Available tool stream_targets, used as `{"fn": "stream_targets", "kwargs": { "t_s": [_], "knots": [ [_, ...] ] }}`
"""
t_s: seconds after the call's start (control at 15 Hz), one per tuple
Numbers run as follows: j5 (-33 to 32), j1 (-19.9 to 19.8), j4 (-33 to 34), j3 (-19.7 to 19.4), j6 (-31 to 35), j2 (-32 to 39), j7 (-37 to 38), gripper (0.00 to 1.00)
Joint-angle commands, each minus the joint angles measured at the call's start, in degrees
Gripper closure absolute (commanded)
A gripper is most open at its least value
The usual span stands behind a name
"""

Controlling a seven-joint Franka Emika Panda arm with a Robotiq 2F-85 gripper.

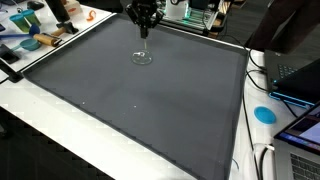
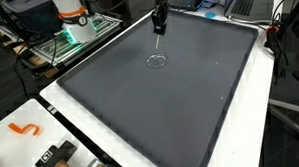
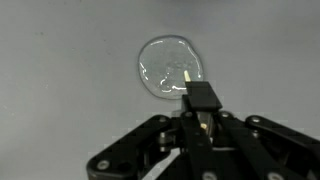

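One clear ring (image 3: 170,68), perhaps glass, lies on grey mat (image 1: 150,110) beneath pressed-together gripper (image 3: 200,97).

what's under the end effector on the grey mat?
A clear glass piece, its round outline lying on the grey mat, which shows through it. In the wrist view the end effector covers the glass's near edge, but its fingers are above the glass, not touching it.

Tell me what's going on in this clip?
The robot arm's gripper hangs straight down over a clear glass on a dark grey mat that covers the table. In the wrist view the fingertips sit close together around a thin stick above the glass, and they are not pinching the glass. In both exterior views the glass seems to rest on the mat.
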Motion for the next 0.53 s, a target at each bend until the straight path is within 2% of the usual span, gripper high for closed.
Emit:
{"fn": "stream_targets", "kwargs": {
  "t_s": [0.0, 0.47],
  "knots": [
    [-3.75, 0.37, -2.75, -0.98, 4.19, 0.50, 2.93, 0.97],
    [-5.47, 0.36, -4.72, -1.94, 8.33, 2.57, 4.59, 0.97]
  ]
}}
